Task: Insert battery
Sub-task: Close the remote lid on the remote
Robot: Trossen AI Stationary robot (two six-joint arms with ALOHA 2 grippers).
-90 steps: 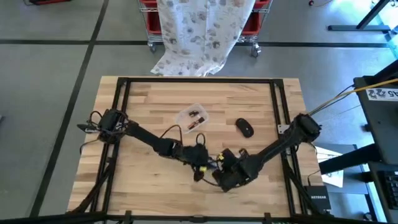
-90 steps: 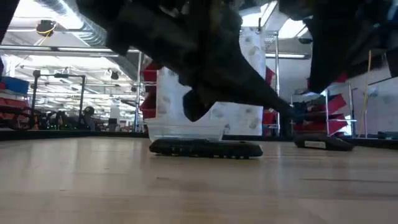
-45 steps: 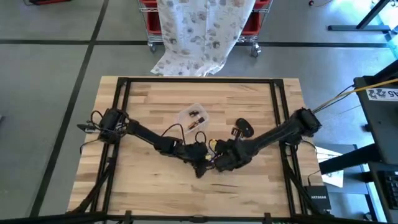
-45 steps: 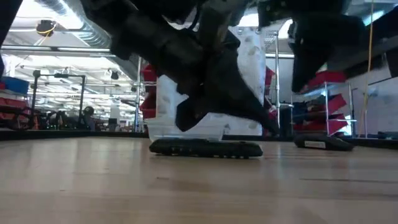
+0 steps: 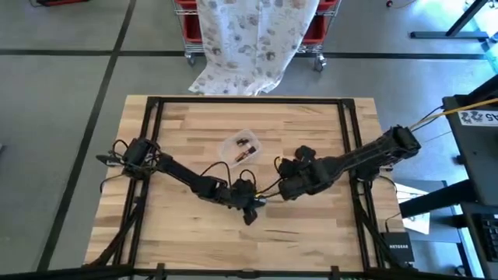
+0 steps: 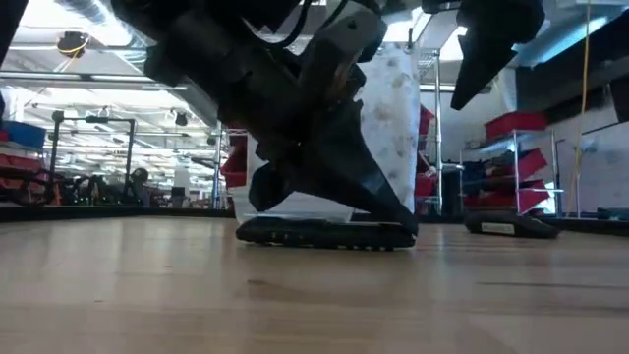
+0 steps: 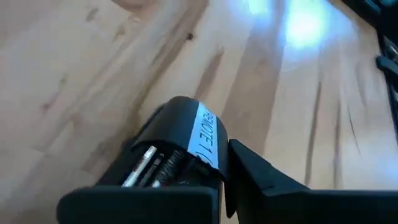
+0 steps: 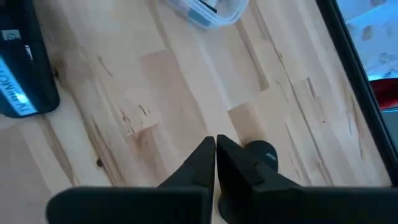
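The table is pale butcher-block wood, its planks running lengthwise with a faint grain, framed by thin black rails.

From the left side, the left arm reaches low across the boards toward the table's middle front. Its gripper pinches a remote, a black, smooth plastic bar with a rounded end and a white label. In the left wrist view the remote lies between the two dark fingers, and its back is open: the battery bay shows metal springs and a silvery cylinder that may be a battery, though this cannot be told for sure. In the low view the remote rests flat on the wood as a long, thin, dark slab under the arm's bulk.

Behind the table's middle sits a clear plastic box, shallow with rounded corners, holding small dark and orange pieces too small to tell.

To the right of that, the right gripper hangs above the boards, near the left gripper but apart from it. Its fingers are pressed together, tapering to a point, with nothing between them. Just beside it lies a mouse, black and oval.
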